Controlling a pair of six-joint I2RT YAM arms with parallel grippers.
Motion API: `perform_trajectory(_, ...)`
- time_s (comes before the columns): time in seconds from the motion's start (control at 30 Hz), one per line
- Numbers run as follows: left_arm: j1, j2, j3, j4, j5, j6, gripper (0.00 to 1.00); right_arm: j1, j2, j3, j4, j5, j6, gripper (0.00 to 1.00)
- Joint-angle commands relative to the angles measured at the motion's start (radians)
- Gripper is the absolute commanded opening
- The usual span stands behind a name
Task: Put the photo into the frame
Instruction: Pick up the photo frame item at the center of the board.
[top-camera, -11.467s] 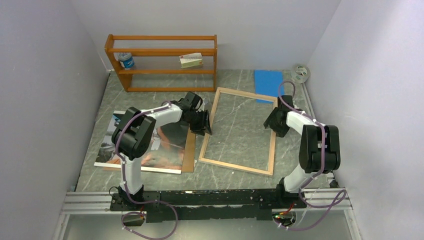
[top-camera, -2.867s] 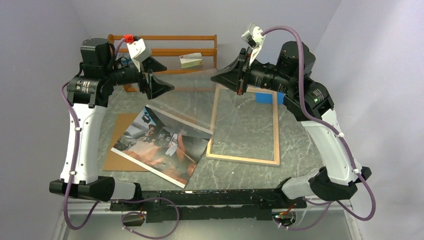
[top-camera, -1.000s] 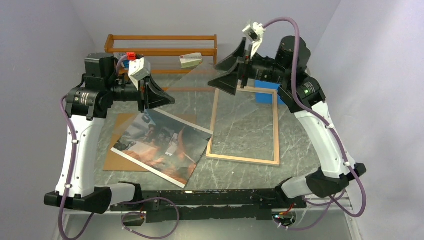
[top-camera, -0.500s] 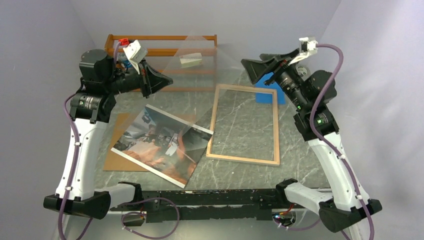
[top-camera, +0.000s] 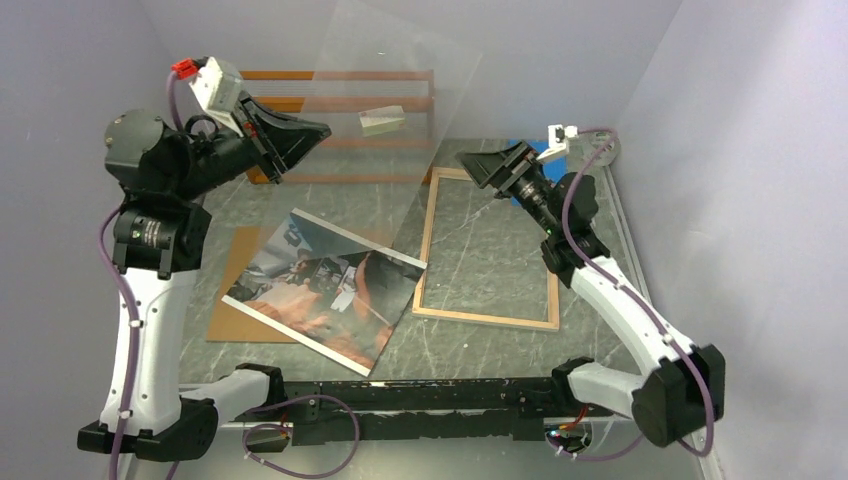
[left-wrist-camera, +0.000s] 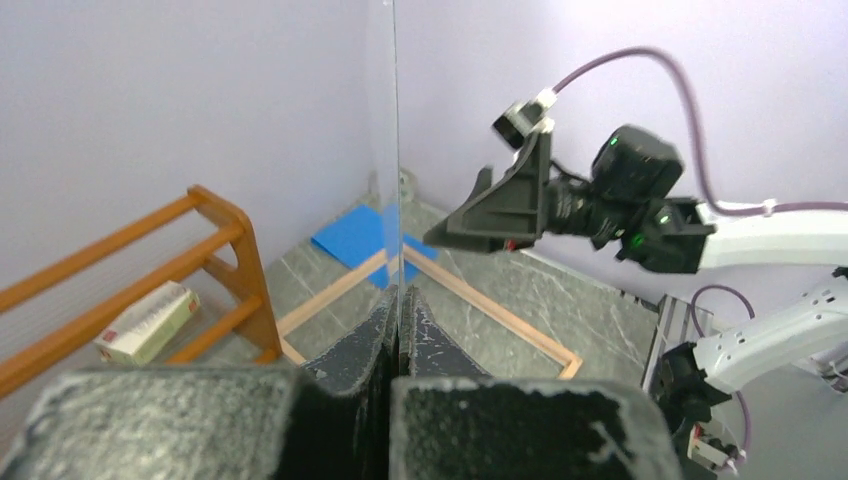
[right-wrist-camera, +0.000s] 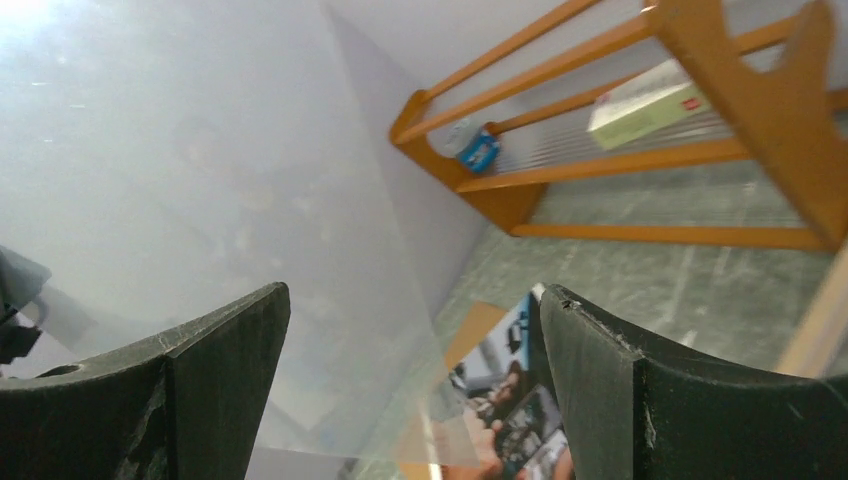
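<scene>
My left gripper is raised high at the back left, shut on the edge of the clear glass pane, which stands nearly upright in the air. The left wrist view shows the fingers pinching the pane edge-on. The frame lies on the table, wood side up and without its glass. The photo lies face up to the left of the frame. My right gripper hangs open over the frame's far end, apart from the pane, with nothing between its fingers.
A brown backing board lies under the photo. The orange shelf rack stands at the back with a small box on it. A blue pad lies beyond the frame. Walls close in on three sides.
My right gripper has opened, let go of the pane and dropped down to the right. The left gripper has lifted the pane higher and tipped it more upright.
</scene>
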Motion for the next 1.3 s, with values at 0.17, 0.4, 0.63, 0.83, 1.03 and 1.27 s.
perform_trajectory(0.17,-0.002,-0.031,0.105,0.130,-0.069,-0.185,0.03,0.022,0.139,0.131,0.448,-0.315,0.182,0.99)
perform_trajectory(0.4,-0.003,0.001,0.181,0.177,-0.134,-0.395,0.03,0.103,0.195,0.202,0.616,-0.463,0.182,0.93)
perform_trajectory(0.63,-0.003,0.012,0.242,0.179,-0.156,-0.447,0.03,0.100,0.249,0.209,0.797,-0.475,0.310,0.63)
perform_trajectory(0.83,-0.003,0.007,0.236,0.165,-0.184,-0.446,0.02,0.093,0.298,0.242,0.902,-0.481,0.418,0.44)
perform_trajectory(1.03,-0.002,0.003,0.237,0.134,-0.186,-0.430,0.02,0.072,0.275,0.244,0.857,-0.471,0.410,0.41)
perform_trajectory(1.27,-0.003,0.003,0.242,0.111,-0.182,-0.415,0.03,0.024,0.298,0.255,0.873,-0.464,0.503,0.26)
